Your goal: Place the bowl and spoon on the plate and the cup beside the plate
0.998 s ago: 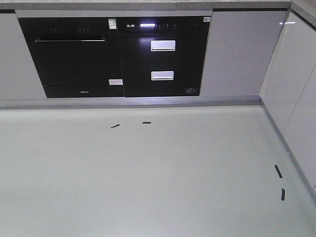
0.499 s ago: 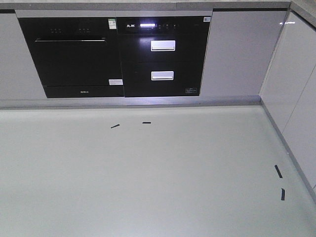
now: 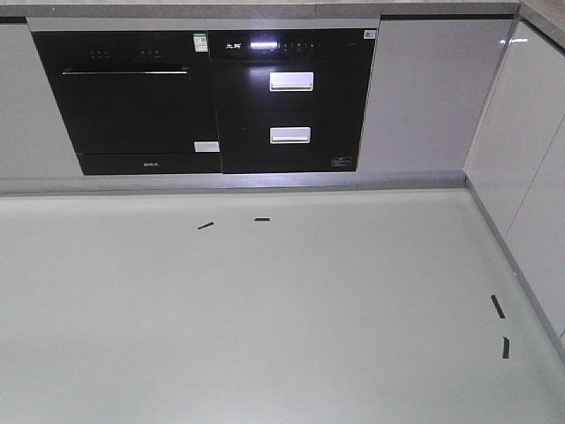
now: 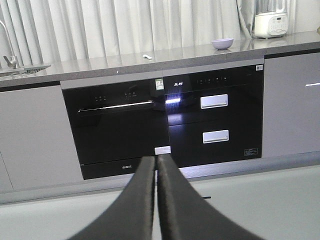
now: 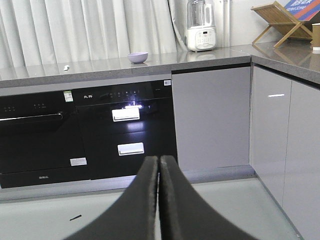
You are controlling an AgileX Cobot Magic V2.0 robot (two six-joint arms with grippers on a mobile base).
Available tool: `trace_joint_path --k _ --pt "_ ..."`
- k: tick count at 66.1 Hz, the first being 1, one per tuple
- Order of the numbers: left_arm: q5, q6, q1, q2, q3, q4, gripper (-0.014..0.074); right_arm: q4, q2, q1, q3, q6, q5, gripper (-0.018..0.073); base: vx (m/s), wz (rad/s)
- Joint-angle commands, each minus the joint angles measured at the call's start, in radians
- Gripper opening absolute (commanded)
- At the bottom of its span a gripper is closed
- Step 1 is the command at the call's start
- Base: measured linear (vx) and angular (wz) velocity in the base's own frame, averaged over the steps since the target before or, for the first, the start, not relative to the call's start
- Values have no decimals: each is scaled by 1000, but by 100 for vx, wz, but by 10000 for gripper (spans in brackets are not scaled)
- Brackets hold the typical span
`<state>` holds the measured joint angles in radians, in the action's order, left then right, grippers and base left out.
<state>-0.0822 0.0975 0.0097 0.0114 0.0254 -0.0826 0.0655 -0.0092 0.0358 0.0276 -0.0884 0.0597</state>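
Nearest, in the left wrist view: left pincer [image 4: 155, 165] pinched shut, dark fingers pressed together along their whole length, nothing between them. Likewise in the right wrist view: right pincer [image 5: 159, 165] closed finger to finger, gripping nothing.

Just below and beyond both tips, pale glossy floor [image 3: 282, 336], with short black tape marks [image 3: 206, 225] ahead and more off to the right.

Farther ahead of the left pincer, a black built-in oven [image 4: 117, 130]. Right of it, ahead and slightly left of the right pincer, a black drawer unit [image 5: 127, 130] with two white handles and a lit display. Grey cabinet doors [image 5: 210, 115] right of that.

Above the appliances, well beyond and higher than both pincers, the grey worktop [image 4: 100, 64]. On it, up and right of the left pincer and up and slightly left of the right one, the bowl [image 4: 222, 44], upright.

Left of the bowl, well apart, a small pale piece [image 4: 147, 57], too small to name. Right of the bowl, a white blender [image 5: 200, 27]; far right, a wooden rack [image 5: 280, 17]. Far left, a sink tap [image 4: 5, 40]. Behind everything, pale curtains [image 4: 125, 25].
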Motion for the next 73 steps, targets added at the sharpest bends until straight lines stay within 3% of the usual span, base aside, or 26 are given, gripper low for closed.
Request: trace_joint_path --k 1,73 --pt "69 -9 0 15 30 -9 -6 3 -14 4 16 -1 -75 -5 1 -1" --pt "69 -9 0 15 30 -9 -6 3 -14 4 16 -1 -76 -5 3 0"
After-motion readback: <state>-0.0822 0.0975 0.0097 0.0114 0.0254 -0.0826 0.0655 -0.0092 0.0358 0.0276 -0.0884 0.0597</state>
